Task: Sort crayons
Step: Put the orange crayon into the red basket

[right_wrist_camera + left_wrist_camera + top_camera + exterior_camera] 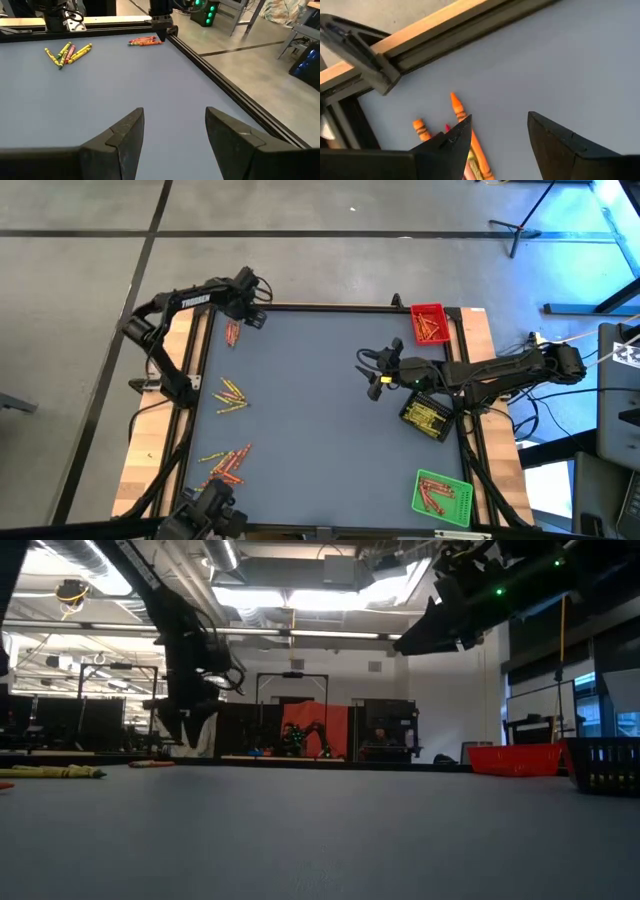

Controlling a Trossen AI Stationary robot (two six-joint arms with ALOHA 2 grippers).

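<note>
Dark fingers [447, 145] of the left gripper [250, 308] stand spread, empty, above orange crayons [465, 130] near the table's [320, 430] far left corner. Mid-table, the right gripper [374, 377] hangs parted, holding nothing.

The tabletop [320, 410] is evenly lit from above in the high view, and only soft, short shadows are cast beside the arms. In the low view, glare is thrown by bright ceiling panels [300, 595], so both arms are reduced to dark silhouettes and the near tabletop is blurred. A warm, sunlit wooden edge [445, 22] is seen in the left wrist view, whose near dark fingers [447, 150] are rendered soft.
</note>
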